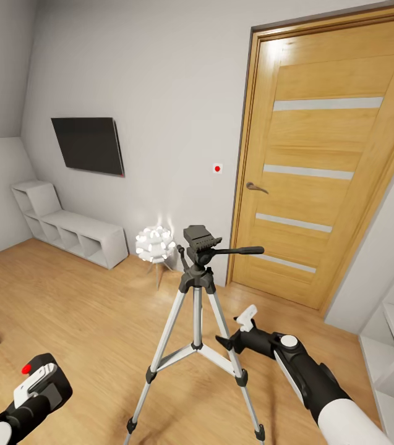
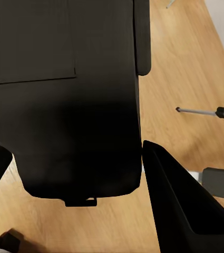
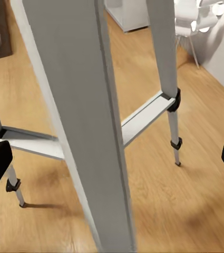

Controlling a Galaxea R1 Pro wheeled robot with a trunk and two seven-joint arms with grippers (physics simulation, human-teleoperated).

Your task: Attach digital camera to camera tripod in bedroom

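The left gripper (image 1: pixel 36 380) sits low at the robot's left side, and its wrist view shows a big black boxy body, the digital camera (image 2: pixel 64 105), lying between the 2 fingers (image 2: pixel 185 205). It looks clamped on the camera, though only 1 finger's contact is plain to see. The right gripper (image 1: pixel 237 330) hangs just beside a silver leg of the camera tripod (image 1: pixel 198 296); in its wrist view the 2 fingertips sit at opposite edges with that leg (image 3: pixel 85 126) close between them, so its fingers stand apart and hold nothing.

The tripod stands upright on the wood floor in front of the robot, its black pan head (image 1: pixel 200 242) bare, side handle pointing toward the door (image 1: pixel 326 167). Beyond it are a white lamp (image 1: pixel 155 242), low cube shelves (image 1: pixel 73 232) and a wall TV (image 1: pixel 88 144).

Risks from here, as I judge them: the right arm is so near the leg that a small sideways move could knock the 3-legged stand over or shift it. The camera must also rise well above its present height, and a tilted approach could miss the mounting plate or push the head askew.
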